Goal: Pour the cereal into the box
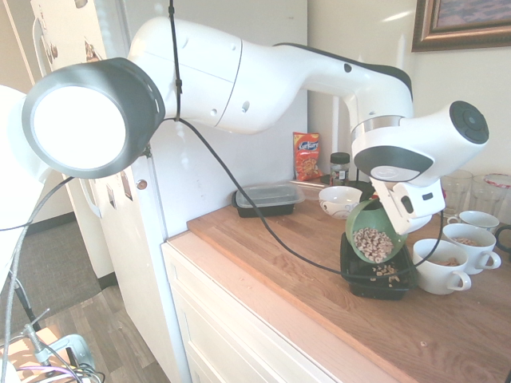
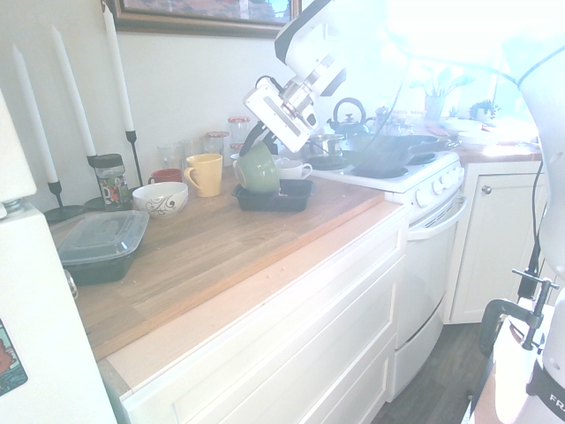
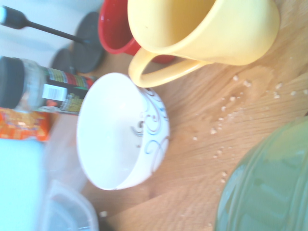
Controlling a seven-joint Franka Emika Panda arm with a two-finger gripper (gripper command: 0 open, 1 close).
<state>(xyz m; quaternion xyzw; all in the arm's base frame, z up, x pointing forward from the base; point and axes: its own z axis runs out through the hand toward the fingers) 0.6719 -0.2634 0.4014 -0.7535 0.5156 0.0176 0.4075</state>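
Gripper pinching green bowl rim (12 o'clock edge); should tip gently, keeping cereal over box.

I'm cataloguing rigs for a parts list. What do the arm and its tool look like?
The arm is glossy white, with rounded segments and dark grey bands and round caps at the joints. A thin black cable hangs in a loop along it. The tool has a boxy white body with dark fittings.
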